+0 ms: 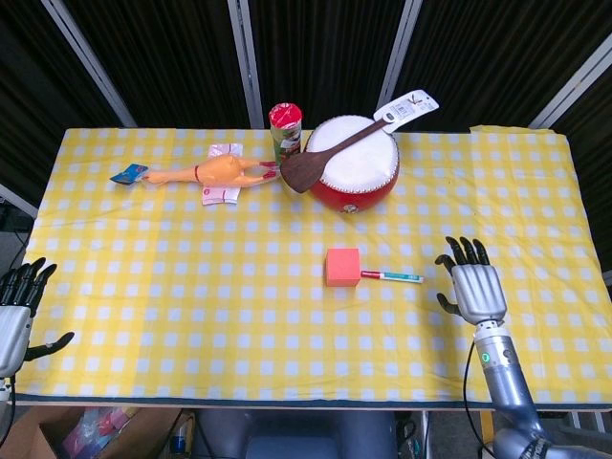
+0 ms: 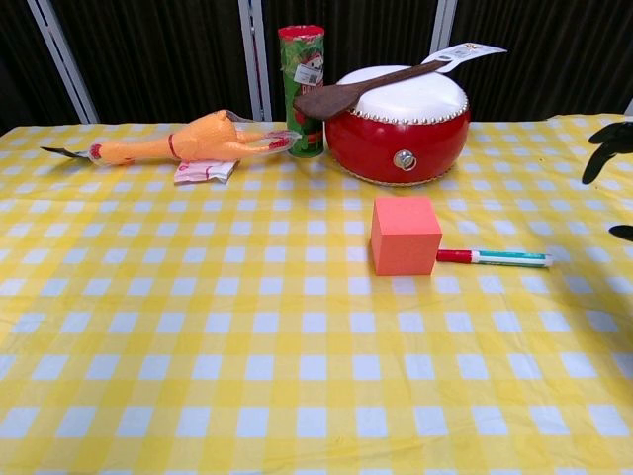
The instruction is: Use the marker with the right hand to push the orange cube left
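Note:
The orange cube (image 1: 342, 267) (image 2: 405, 235) sits mid-table on the yellow checked cloth. A marker (image 1: 392, 277) (image 2: 495, 258) with a red cap lies flat just right of it, its red end touching or nearly touching the cube. My right hand (image 1: 472, 285) hovers over the table a short way right of the marker's far end, fingers spread, holding nothing; only its dark fingertips (image 2: 605, 146) show at the chest view's right edge. My left hand (image 1: 17, 314) hangs off the table's left front corner, fingers apart and empty.
At the back stand a red drum (image 1: 354, 164) (image 2: 406, 121) with a wooden spatula (image 1: 330, 155) across it, a snack can (image 1: 286, 132) (image 2: 302, 91), and a rubber chicken (image 1: 206, 175) (image 2: 183, 142) lying on a packet (image 1: 223, 194).

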`<state>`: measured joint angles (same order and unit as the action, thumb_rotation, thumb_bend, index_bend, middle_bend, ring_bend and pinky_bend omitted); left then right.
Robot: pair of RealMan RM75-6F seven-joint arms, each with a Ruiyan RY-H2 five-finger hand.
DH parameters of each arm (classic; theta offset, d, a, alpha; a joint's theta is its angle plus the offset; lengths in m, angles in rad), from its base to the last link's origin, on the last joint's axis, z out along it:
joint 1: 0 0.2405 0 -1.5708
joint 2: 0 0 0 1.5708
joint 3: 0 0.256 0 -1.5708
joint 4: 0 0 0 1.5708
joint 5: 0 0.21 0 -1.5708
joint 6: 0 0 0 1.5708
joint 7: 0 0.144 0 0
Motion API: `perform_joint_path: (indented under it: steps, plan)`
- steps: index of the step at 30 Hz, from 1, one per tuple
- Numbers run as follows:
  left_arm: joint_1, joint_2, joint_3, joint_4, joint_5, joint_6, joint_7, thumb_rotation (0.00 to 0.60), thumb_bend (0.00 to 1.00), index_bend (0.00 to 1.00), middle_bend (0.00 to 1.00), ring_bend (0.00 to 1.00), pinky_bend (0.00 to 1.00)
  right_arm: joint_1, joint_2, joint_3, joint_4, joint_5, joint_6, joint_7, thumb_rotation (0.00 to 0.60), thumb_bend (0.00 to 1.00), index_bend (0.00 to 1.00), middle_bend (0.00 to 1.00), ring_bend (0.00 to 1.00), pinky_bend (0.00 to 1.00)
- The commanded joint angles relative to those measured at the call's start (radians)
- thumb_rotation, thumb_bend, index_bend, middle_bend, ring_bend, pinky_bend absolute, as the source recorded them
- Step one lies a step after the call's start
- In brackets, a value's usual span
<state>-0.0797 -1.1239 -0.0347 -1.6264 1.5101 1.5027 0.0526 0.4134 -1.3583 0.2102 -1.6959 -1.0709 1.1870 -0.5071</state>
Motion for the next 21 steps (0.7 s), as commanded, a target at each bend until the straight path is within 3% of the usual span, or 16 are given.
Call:
perform_joint_path:
  steps: [1, 21]
  plan:
    - [0.002, 0.002, 0.001, 0.001, 0.000, 0.002, -0.004, 0.600, 0.00, 0.00, 0.00, 0.00, 0.00, 0.039, -0.061, 0.020, 0.049, 0.059, -0.021, -0.041, 0.600, 0.34, 0.35, 0.11, 0.00, 0.00]
    - [0.006, 0.005, -0.004, -0.008, -0.027, -0.007, 0.001, 0.600, 0.00, 0.00, 0.00, 0.00, 0.00, 0.138, -0.222, 0.045, 0.204, 0.224, -0.071, -0.086, 0.600, 0.34, 0.40, 0.13, 0.00, 0.00]
